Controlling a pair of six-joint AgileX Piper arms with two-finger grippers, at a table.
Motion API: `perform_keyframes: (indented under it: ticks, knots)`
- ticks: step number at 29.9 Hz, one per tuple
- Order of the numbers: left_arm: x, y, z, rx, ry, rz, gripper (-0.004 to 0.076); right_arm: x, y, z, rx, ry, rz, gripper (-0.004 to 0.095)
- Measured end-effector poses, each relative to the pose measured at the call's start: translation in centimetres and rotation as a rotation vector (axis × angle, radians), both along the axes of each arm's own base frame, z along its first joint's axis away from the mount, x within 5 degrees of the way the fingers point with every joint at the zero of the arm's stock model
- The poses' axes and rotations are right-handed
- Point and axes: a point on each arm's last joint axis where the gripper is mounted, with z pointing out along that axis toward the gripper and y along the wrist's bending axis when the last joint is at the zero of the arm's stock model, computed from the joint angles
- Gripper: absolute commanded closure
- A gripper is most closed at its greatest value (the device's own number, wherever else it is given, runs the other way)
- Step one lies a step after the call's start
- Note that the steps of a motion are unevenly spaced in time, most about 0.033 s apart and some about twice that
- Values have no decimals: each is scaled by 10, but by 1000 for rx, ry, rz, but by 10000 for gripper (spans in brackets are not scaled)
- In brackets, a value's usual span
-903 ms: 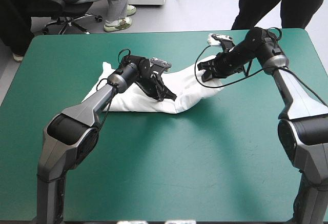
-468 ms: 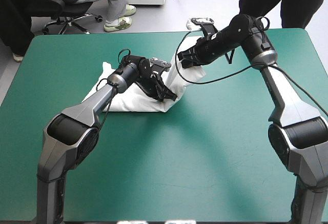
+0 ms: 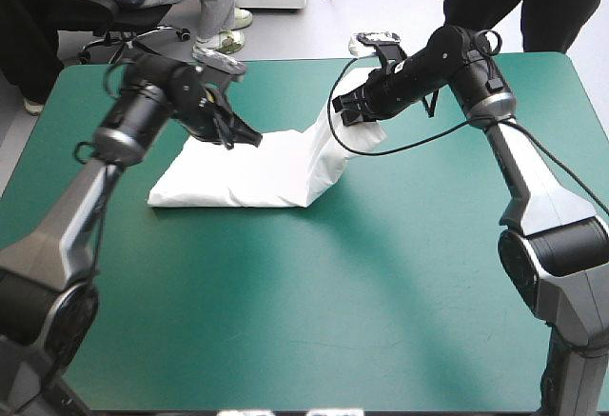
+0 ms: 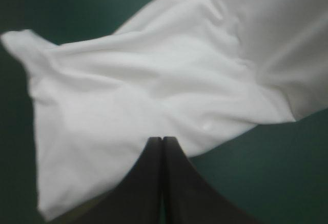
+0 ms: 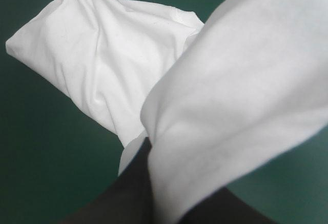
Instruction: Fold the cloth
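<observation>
White and part-folded, the T-shirt [image 3: 238, 178] is seen lying on the teal-green table [image 3: 285, 321], left of centre and toward the far edge. The left gripper [image 3: 252, 139] is moving up and away from the bundle, its black fingers [image 4: 148, 183] pressed together in a point with nothing between them. The shirt's right end is lifted off the table, pinched in the all but closed right gripper [image 3: 352, 117].

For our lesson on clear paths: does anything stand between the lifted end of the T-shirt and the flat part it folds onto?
Only the left claw, shut, well above the T-shirt and moving away; it may cross the fold's path. The right claw holds the lifted end.
</observation>
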Motion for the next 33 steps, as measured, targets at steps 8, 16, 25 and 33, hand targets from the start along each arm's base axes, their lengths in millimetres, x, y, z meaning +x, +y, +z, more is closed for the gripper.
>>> perform_keyframes:
  ticks: [8, 16, 25, 33]
  knots:
    - [-101, 71, 91, -81, -246, 123, 741, -7, 19, 2, -11, -22, 39, 921]
    - [-186, 94, 92, -110, -314, 125, 741, -14, 93, -29, 8, -67, 133, 921]
    - [-200, 90, 90, -195, -298, 97, 741, -28, 160, -69, 12, -73, 232, 566]
    - [-201, 86, 90, -234, -283, 80, 741, -35, 170, -43, 31, -125, 285, 292]
